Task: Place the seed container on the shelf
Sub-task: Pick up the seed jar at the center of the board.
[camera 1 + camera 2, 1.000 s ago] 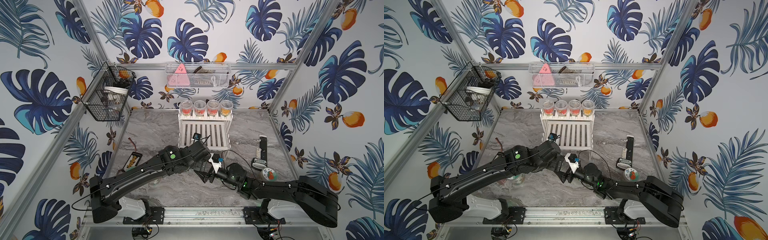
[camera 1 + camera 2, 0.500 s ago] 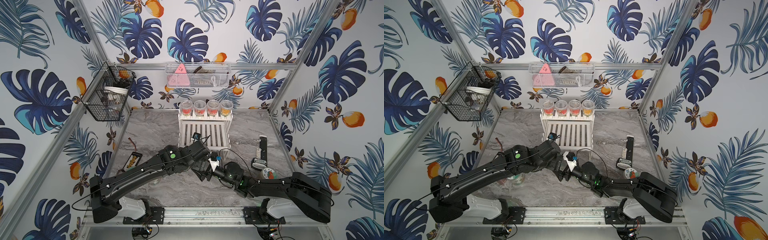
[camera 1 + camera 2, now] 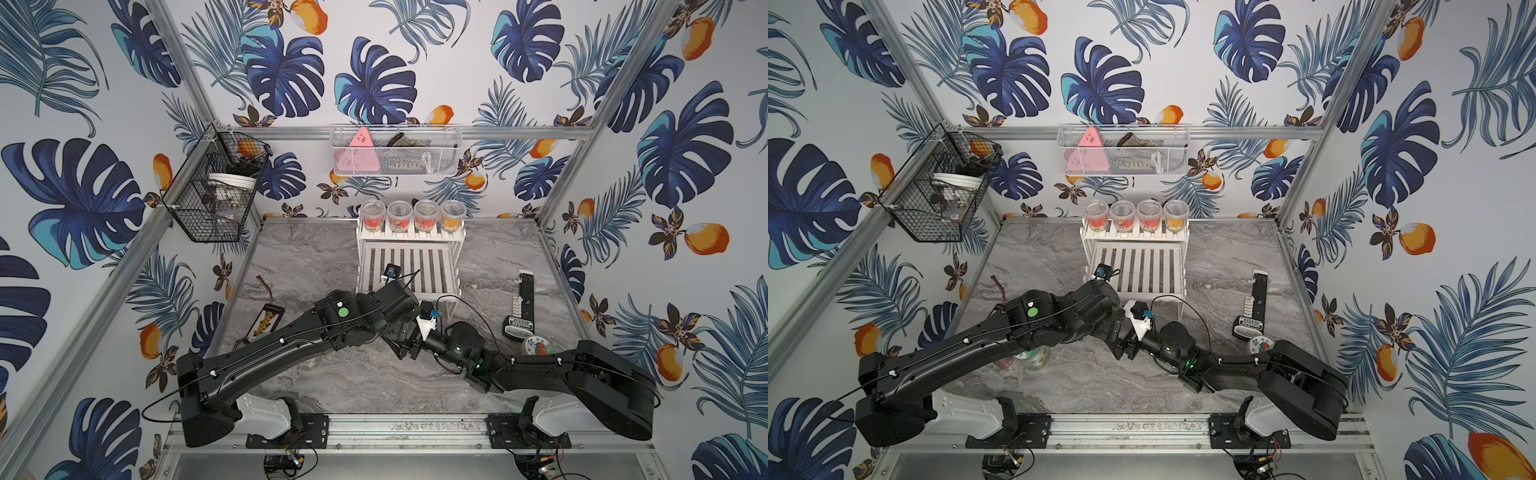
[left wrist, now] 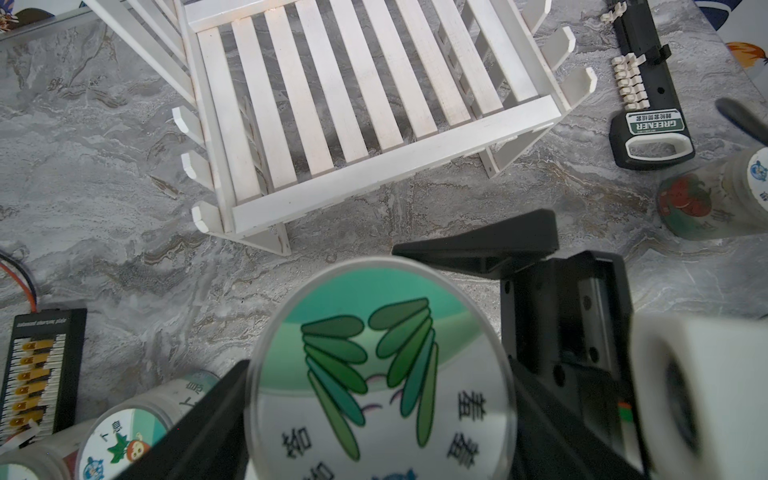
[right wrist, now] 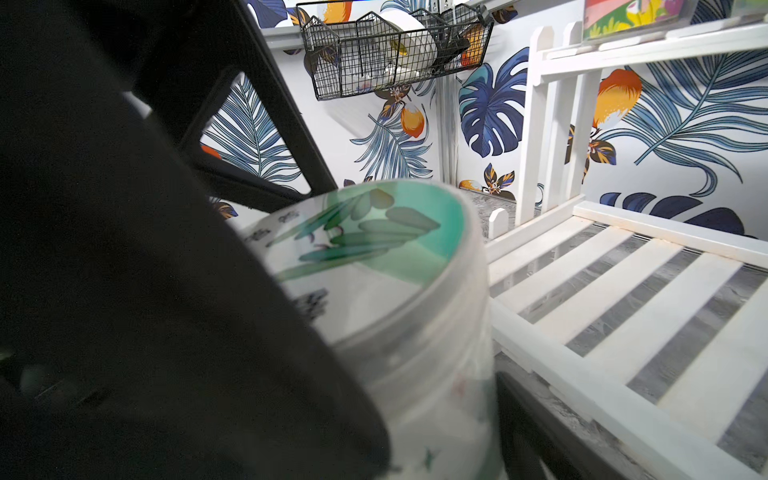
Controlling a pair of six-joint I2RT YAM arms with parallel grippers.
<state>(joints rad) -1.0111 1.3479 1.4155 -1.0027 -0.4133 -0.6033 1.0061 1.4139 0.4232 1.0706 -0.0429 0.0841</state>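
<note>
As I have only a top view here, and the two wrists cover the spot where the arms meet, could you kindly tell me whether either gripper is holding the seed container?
Observer: Yes. The left wrist view shows the seed container, lid upward, clamped between the fingers of the left gripper.
Operator: Thank you. What about the other arm?
Observer: In the right wrist view the right gripper straddles the same container. I cannot tell whether it is pressing on it.
Operator: Has the container reached its place?
Observer: No. Both wrist views show it in front of the shelf, not on either tier.
</note>
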